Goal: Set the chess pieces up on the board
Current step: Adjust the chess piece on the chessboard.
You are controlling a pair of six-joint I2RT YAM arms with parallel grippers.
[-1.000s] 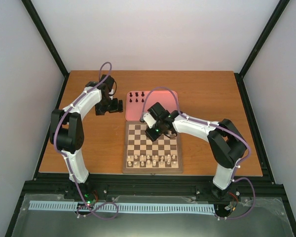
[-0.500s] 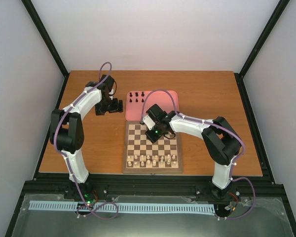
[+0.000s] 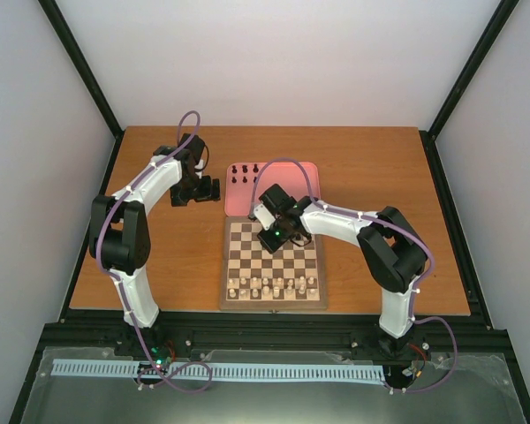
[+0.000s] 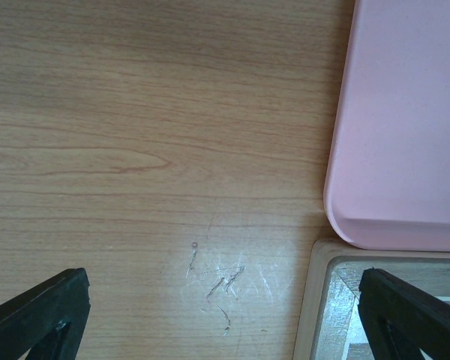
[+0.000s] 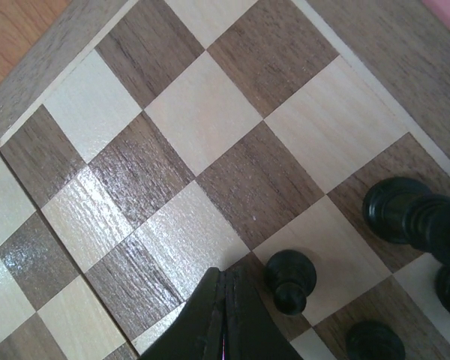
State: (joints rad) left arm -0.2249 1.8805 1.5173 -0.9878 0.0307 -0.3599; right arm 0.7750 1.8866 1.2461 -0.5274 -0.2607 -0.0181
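The wooden worktop [image 3: 362, 177] carried the board [image 3: 274, 306], and the pink tray [image 3: 305, 181] lay touching its far edge. The cream pieces [image 3: 274, 284] filled the two near rows. Some of the black chess pieces [image 3: 245, 170] waited in the far left part of the tray, well apart from the board.

The left pincer [image 3: 214, 188] hung wide open and empty over bare worktop, just beside the corners of tray and board. It was little danger there. If it went down without moving aside, though, one finger could hit the rim of the board and shift everything on it.

The right pincer [image 5: 225, 300] was fully closed with nothing between its tips, low over the far left part of the board. In my judgement the main risk was here. A black pawn [image 5: 289, 279] stood upright just beside the tips, and a taller black piece [image 5: 412, 214] stood near it. Such small, light pieces fall easily. A sideways move at this height, or an opening of the jaws so close, could push the pawn off its square or knock it against its neighbours. The safer way would be to rise first.
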